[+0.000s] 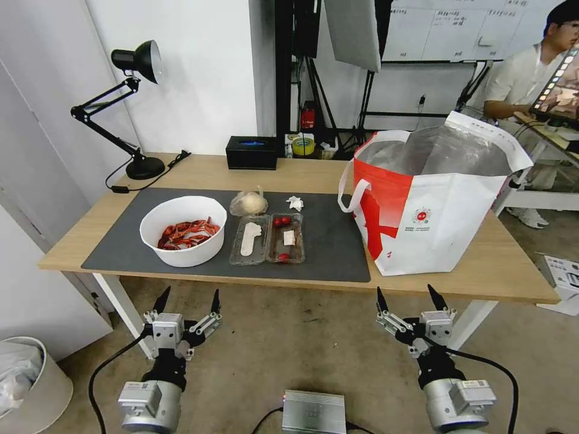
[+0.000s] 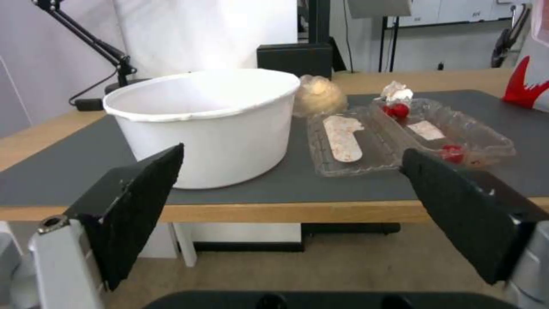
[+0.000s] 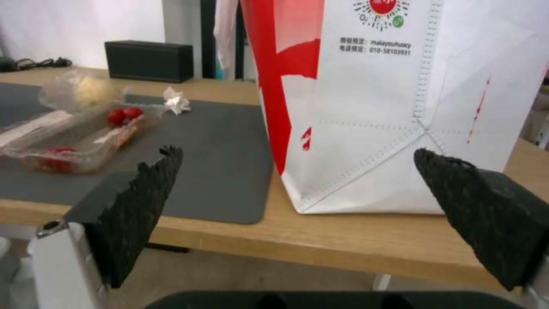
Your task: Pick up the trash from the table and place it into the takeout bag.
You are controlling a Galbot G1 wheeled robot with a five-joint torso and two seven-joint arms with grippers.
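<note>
Both grippers are held before the table's [image 1: 494,271] near edge: the left gripper [image 1: 188,299] and right gripper [image 1: 411,297], each with its 2 fingers spread and nothing held. On the grey mat [image 1: 338,253] are seen the bowl of crayfish shells [image 1: 183,231], clamshell tray [image 1: 268,239], knotted bag [image 1: 248,204] and tissue [image 1: 295,203]. At the right, the takeout bag [image 1: 446,211] stands upright and open.

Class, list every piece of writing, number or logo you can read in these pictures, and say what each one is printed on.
"malayouhuocy": on the takeout bag, under its round red logo.
"010-58103931": on the bag, the line below that.
Chinese characters before both lines: "微信预定" and "电话预定".
Whiteboard handwriting: too small to read.
White label in the clamshell tray: no legible text.
</note>
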